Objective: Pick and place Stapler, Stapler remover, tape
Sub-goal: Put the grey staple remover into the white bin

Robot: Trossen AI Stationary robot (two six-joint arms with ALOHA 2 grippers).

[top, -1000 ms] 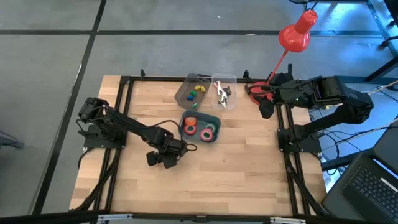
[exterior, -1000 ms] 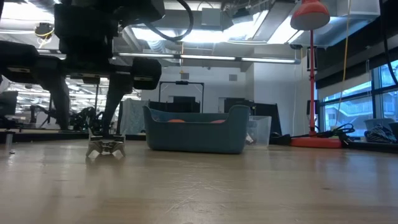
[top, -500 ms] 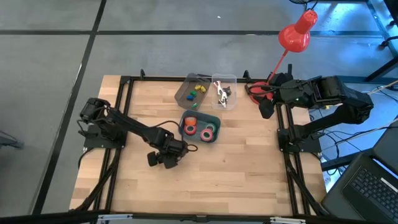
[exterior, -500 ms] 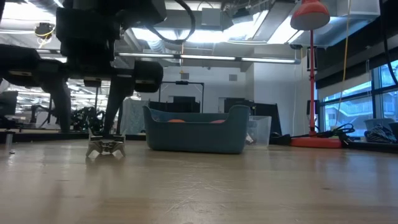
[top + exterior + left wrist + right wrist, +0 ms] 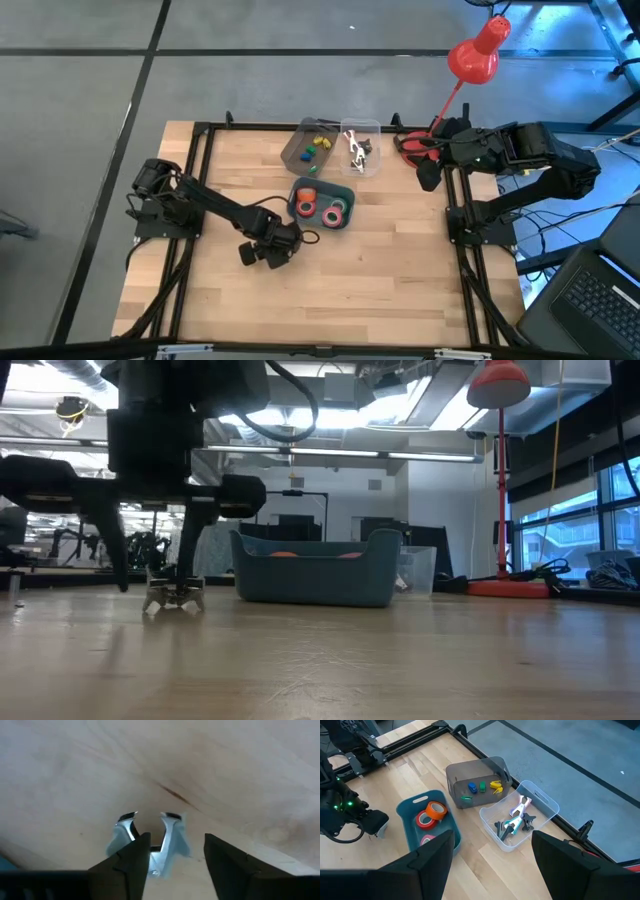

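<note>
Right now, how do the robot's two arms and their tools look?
Both arms are dark, jointed, on black frame mounts. The left tool has two dark flat fingers; a black cable loops beside it. The right tool has broad dark fingers too; cables trail behind its base.

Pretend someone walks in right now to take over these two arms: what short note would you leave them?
Left gripper: down at the table, fingers either side of a metal staple remover lying on the wood, not yet clamped.
Right gripper: open, parked high at the table's right edge, holding nothing.
Tape rolls sit in the teal bin. More staple removers lie in the clear bin; small coloured staplers in the grey bin.
Left: grip this remover and bin it. No stapler out on the table.
</note>
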